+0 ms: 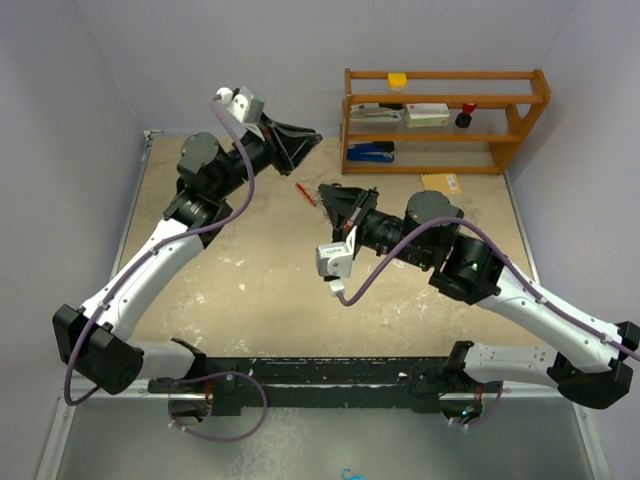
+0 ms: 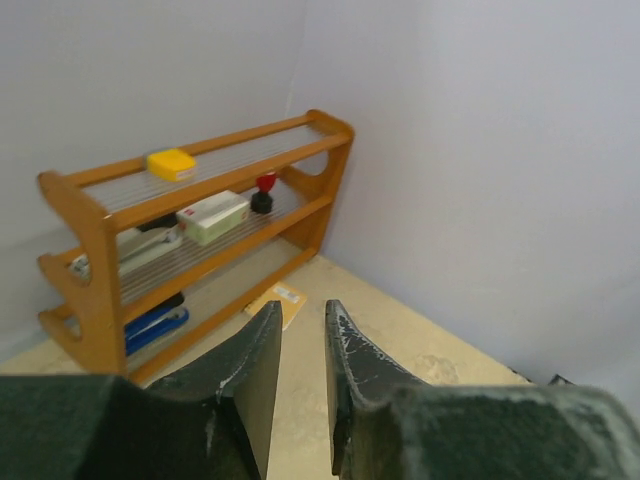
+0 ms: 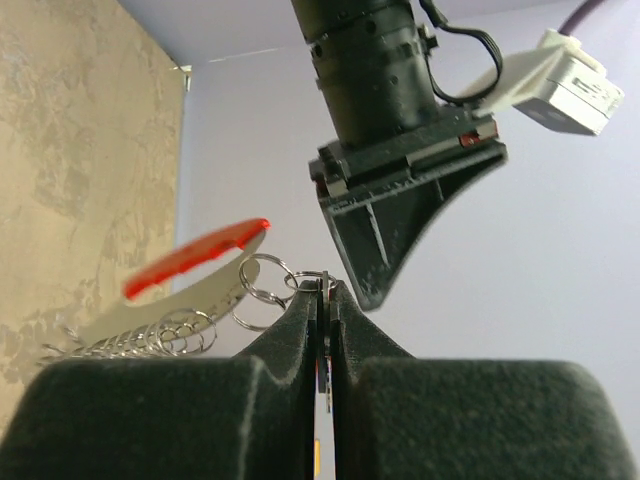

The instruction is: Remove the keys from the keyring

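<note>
My right gripper is shut on a thin metal key, held edge-on between the pads with a small wire ring at the tips. From that ring hangs the keyring, a red crescent with silvery coiled loops trailing left. In the top view the keyring shows as a red sliver just left of the right gripper, above the table. My left gripper hovers a little behind and above it. In its own wrist view the left gripper stands slightly open with nothing between the fingers.
A wooden shelf stands against the back wall at the right, holding a yellow block, boxes, a red-topped stamp and a blue stapler. A tan envelope lies on the tabletop in front of it. Walls close in left, back and right.
</note>
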`<state>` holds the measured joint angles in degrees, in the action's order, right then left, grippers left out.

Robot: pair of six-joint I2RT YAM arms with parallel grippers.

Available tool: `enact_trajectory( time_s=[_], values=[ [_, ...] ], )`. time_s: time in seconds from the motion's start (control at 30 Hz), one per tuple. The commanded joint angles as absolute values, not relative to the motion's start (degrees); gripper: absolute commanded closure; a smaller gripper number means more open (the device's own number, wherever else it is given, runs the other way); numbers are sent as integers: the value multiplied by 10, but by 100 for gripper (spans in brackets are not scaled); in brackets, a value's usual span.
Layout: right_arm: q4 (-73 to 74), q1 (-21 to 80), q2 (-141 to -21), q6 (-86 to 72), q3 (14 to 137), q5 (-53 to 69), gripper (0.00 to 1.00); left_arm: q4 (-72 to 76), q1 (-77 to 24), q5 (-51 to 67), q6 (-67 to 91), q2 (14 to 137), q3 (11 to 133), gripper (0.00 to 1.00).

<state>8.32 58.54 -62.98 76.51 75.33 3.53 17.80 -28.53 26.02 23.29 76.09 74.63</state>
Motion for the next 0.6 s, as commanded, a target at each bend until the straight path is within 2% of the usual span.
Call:
enact_trajectory(
  time_s=[0.0,0.37,0.57],
  values=[
    [33,586,-604,759,752,40,100,145,-278,146,190,715,718,77],
    [86,581,-647,717,831,45,100,192,-246,179,233,723,675,78],
    [157,543,-749,678,965,52,99,209,-213,178,254,726,653,79]
  ],
)
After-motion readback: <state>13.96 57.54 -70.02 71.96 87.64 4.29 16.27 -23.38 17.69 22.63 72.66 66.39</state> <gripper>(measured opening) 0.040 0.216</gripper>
